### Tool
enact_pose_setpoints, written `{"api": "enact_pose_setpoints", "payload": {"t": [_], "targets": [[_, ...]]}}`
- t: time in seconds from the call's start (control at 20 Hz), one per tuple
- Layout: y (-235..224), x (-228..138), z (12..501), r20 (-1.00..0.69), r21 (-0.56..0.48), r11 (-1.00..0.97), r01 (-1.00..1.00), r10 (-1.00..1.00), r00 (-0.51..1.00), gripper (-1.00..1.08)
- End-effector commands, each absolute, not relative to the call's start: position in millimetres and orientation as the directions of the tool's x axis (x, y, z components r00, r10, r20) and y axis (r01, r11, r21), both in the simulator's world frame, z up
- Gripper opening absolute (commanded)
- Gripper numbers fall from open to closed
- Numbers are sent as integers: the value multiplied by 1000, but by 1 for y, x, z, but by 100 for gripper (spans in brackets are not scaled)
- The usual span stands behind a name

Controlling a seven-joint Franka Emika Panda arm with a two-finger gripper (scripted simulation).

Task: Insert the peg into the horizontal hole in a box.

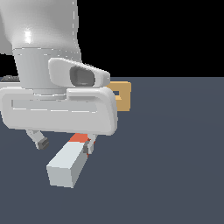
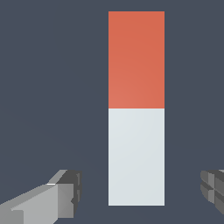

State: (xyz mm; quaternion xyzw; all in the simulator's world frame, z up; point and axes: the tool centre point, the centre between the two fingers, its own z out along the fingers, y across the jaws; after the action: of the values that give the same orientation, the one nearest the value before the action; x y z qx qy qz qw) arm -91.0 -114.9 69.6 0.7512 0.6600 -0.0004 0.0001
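The peg (image 1: 65, 165) lies flat on the dark floor, its pale grey-white end toward the camera and its red-orange end (image 1: 78, 138) under the hand. In the wrist view the peg (image 2: 136, 109) runs lengthwise, one half red and one half white. My gripper (image 1: 65, 144) is open, with one finger (image 2: 61, 197) on each side of the white half (image 2: 136, 157) and clear gaps between them. The tan box (image 1: 124, 97) stands beyond the hand, partly hidden by it. Part of its hole (image 1: 116, 92) shows.
The large white hand and wrist (image 1: 59, 109) fill the exterior view's left half and block much of the box. Dark flat floor (image 1: 175, 166) spreads across the exterior view's right.
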Motion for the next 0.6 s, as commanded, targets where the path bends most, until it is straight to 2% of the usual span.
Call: {"api": "enact_pose_setpoints", "payload": {"t": [0.0, 0.55], "targets": [[-115, -92, 63, -1, -1, -129, 992, 992, 129, 100], [-116, -92, 24, 0, 0, -129, 992, 992, 129, 100]]}}
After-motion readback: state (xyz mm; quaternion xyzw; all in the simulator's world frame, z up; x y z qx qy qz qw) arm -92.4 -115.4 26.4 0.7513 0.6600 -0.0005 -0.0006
